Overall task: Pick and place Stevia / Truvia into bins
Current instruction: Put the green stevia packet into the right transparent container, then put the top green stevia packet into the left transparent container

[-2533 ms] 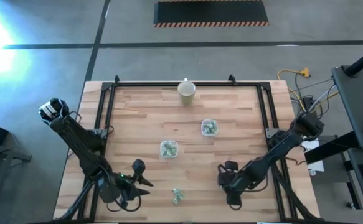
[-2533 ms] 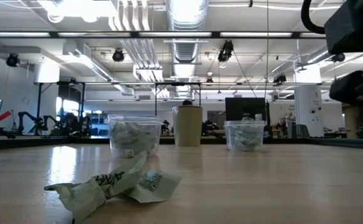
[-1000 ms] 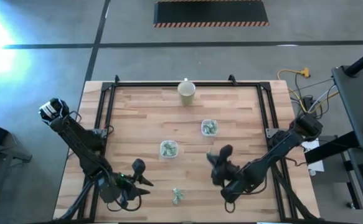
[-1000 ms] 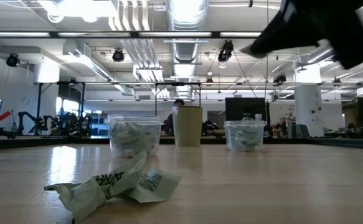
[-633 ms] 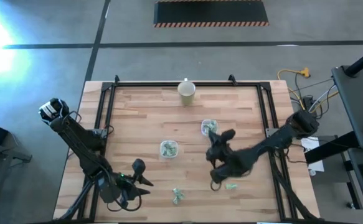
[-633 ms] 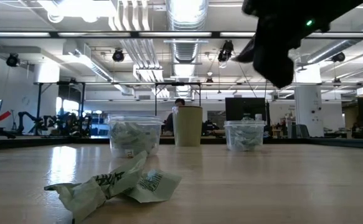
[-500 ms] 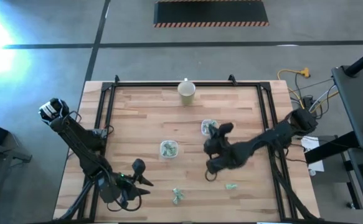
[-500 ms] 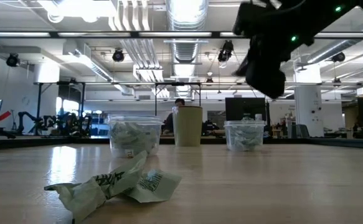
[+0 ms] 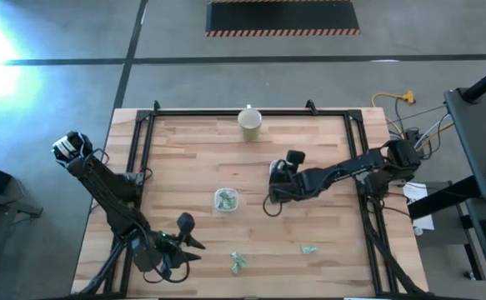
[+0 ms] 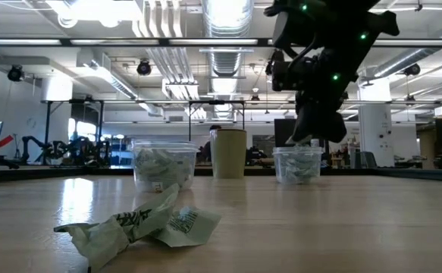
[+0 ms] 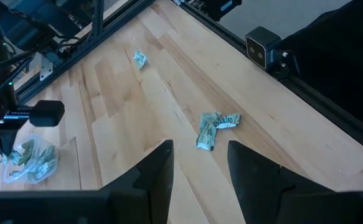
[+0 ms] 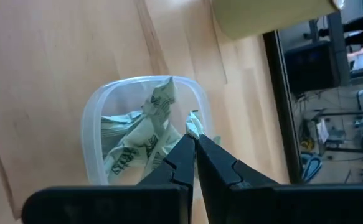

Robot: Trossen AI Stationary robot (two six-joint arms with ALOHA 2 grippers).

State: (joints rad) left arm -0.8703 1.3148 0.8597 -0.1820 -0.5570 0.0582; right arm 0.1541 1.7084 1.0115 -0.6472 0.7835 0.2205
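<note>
Two clear bins hold pale green Stevia packets: the left bin (image 9: 226, 199) and the right bin (image 12: 145, 134). My right gripper (image 12: 192, 138) hangs just above the right bin (image 10: 296, 165), shut on one packet. More packets lie on the wood near the front edge: a small pile (image 9: 238, 263) and a single one (image 9: 309, 248). My left gripper (image 11: 200, 165) waits open above the front left of the table (image 9: 176, 167), holding nothing. My right gripper pinches a small pale packet between its two fingertips; only a corner of it (image 12: 194, 126) shows past them. The fingers come from above, pointing down. The packet is lifted clear, over the right bin's opening.
A cream round cup (image 9: 250, 122) stands at the far edge of the table. A black frame rail (image 9: 142, 158) runs along the table's sides. Bare wood lies between the bins and the loose packets.
My right gripper, now shut, has risen from the front right of the table and swung toward the far edge and somewhat left, ending above the right bin. One packet stays on the wood where the gripper was.
</note>
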